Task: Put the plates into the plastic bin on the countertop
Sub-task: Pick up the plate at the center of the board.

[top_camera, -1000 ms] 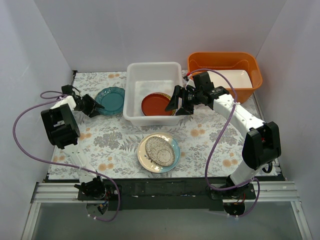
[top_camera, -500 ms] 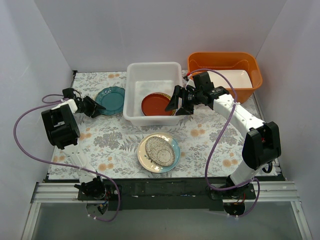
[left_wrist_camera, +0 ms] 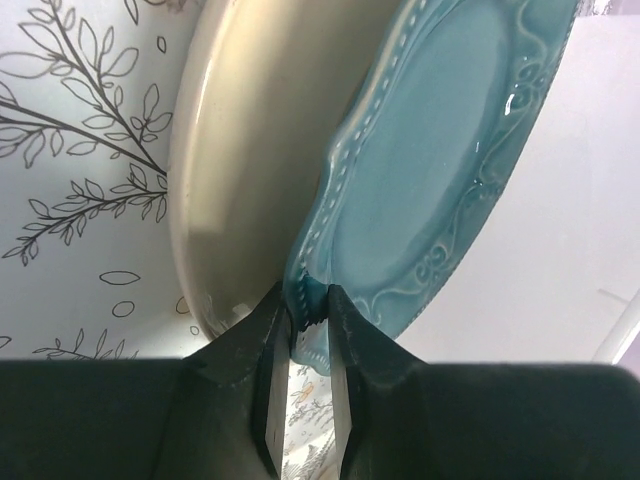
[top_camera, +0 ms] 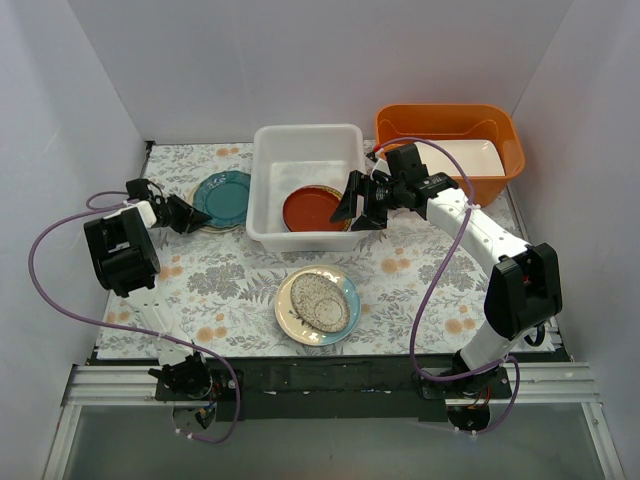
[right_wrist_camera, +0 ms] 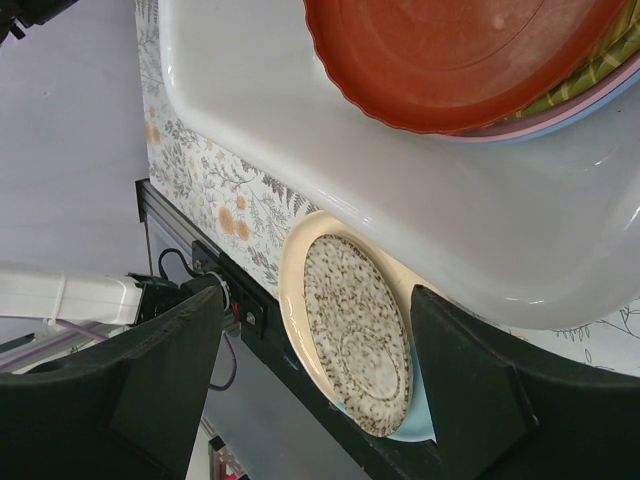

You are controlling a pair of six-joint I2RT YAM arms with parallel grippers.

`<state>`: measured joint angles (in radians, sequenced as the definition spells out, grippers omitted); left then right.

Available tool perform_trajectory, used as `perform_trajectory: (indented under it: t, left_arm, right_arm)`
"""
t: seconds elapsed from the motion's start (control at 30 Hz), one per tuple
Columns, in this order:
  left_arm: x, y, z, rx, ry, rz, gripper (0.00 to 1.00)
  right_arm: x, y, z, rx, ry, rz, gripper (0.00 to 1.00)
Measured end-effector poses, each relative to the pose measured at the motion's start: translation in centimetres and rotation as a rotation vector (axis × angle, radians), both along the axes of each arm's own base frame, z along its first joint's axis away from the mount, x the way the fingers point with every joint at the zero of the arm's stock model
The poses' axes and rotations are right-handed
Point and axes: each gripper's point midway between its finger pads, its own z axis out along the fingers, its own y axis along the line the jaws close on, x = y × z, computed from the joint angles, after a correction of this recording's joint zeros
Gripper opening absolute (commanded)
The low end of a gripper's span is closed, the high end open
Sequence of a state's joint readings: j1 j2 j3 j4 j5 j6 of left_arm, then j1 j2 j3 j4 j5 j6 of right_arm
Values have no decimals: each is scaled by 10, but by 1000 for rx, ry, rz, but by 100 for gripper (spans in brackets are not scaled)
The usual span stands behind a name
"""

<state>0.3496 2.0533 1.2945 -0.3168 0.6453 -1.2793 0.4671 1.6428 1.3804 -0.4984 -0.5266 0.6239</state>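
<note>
The countertop [top_camera: 230, 280] carries the plastic bin [top_camera: 262, 180] at its far middle. Inside the bin a red-brown plate [top_camera: 312, 208] lies on top of a small stack. A speckled plate [top_camera: 318, 303] sits on the countertop just in front of the bin. Left of the bin, a teal plate [top_camera: 225, 196] lies over a cream plate [left_wrist_camera: 240, 150]. My left gripper [left_wrist_camera: 310, 325] pinches the rim of the teal plate. My right gripper [top_camera: 352, 210] hangs at the bin's right side with jaws wide apart, holding nothing.

Fingers [left_wrist_camera: 352, 385] tight on teal plate [left_wrist_camera: 450, 170] rim
</note>
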Motion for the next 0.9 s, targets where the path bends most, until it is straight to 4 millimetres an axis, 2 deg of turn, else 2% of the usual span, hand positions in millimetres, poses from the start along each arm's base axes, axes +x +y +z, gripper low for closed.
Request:
perform_trajectory:
  t: [0.47, 0.9]
  left_arm:
    - [-1, -2, 4, -12, -7, 7, 0]
    - [4, -1, 49, 14, -80, 34, 0]
  right_arm:
    - [0, 0, 0, 0, 0, 0, 82]
    - [0, 0, 0, 0, 0, 0, 82]
